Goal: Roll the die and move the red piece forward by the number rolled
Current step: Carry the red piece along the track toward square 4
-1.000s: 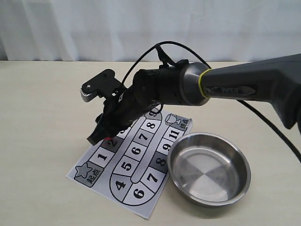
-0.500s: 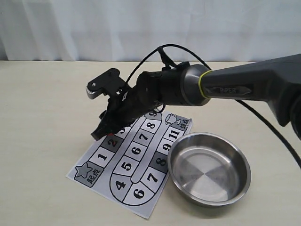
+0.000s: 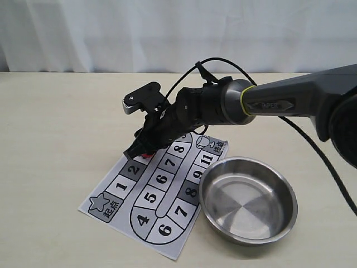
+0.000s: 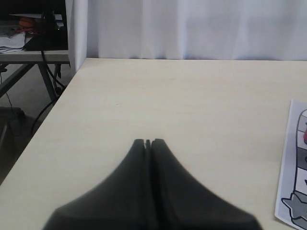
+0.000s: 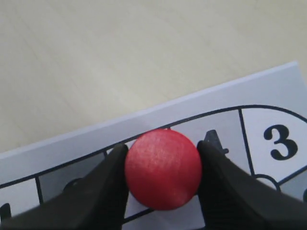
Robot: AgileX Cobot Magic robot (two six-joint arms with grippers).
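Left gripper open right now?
No, the left wrist view shows the left gripper with its fingertips pressed together and nothing between them.

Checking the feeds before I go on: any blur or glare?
Exterior view: sharp, with soft sheen in the steel bowl. Left wrist view: left gripper blurred up close, table sharp. Right wrist view: red piece crisp, evenly lit.
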